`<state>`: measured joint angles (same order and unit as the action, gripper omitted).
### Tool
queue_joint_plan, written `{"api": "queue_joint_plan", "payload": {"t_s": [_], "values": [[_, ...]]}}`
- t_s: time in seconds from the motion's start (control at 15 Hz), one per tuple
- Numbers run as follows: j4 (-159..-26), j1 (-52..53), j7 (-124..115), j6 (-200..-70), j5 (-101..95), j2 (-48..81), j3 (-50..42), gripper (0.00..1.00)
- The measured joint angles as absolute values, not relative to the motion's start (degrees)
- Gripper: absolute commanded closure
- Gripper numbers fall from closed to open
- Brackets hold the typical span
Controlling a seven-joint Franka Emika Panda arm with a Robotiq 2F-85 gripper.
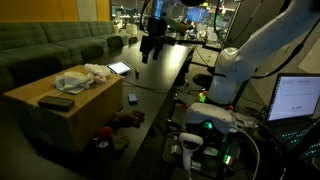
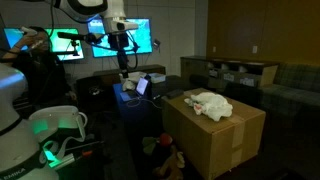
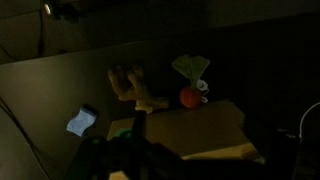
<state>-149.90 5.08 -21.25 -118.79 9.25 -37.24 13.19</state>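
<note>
My gripper hangs over the far part of a long dark table; it also shows in an exterior view. Its fingers look spread and nothing is between them. The nearest thing is a lit tablet on the table's edge. A cardboard box carries a white crumpled cloth and a dark remote. The dim wrist view shows the box top, a brown plush toy and a red round toy with a green leafy top on the table.
A green sofa runs behind the box. A white robot base and a lit laptop stand beside the table. Bright monitors hang on the back wall. Shelving stands behind the box. Toys lie on the table.
</note>
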Motion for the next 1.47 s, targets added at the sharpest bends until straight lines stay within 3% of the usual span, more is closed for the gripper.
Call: {"api": "queue_joint_plan", "payload": {"t_s": [1.13, 1.47], "values": [[-149.62, 5.08, -20.08, -118.66, 5.59, -36.64, 13.19, 0.0], [-146.91, 1.34, -18.15, -134.32, 0.58, -23.33, 12.0, 0.0]]}}
